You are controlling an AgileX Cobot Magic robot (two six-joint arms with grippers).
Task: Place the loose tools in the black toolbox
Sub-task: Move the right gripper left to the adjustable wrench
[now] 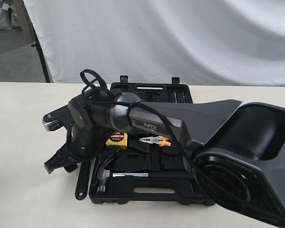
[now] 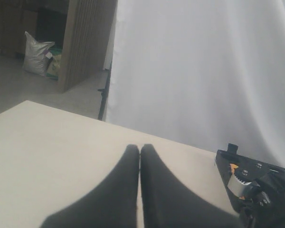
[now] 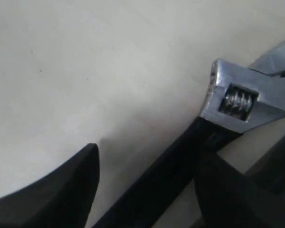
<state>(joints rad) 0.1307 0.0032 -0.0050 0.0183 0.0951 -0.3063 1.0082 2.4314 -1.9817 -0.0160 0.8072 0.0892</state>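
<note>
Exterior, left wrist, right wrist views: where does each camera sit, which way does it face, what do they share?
Exterior view: off the arms, facing across the table to the open black toolbox and white curtain; right arm and right gripper show.
Left wrist view: looks along the shut left gripper over the table toward the curtain.
Right wrist view: looks down at the wrench between open fingers.
Shared: toolbox in exterior and left wrist; wrench in exterior and right wrist.

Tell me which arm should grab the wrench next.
Right. The right gripper, open, straddles the handle of the wrench on the table beside the toolbox; the left gripper is shut and well away from it.
</note>
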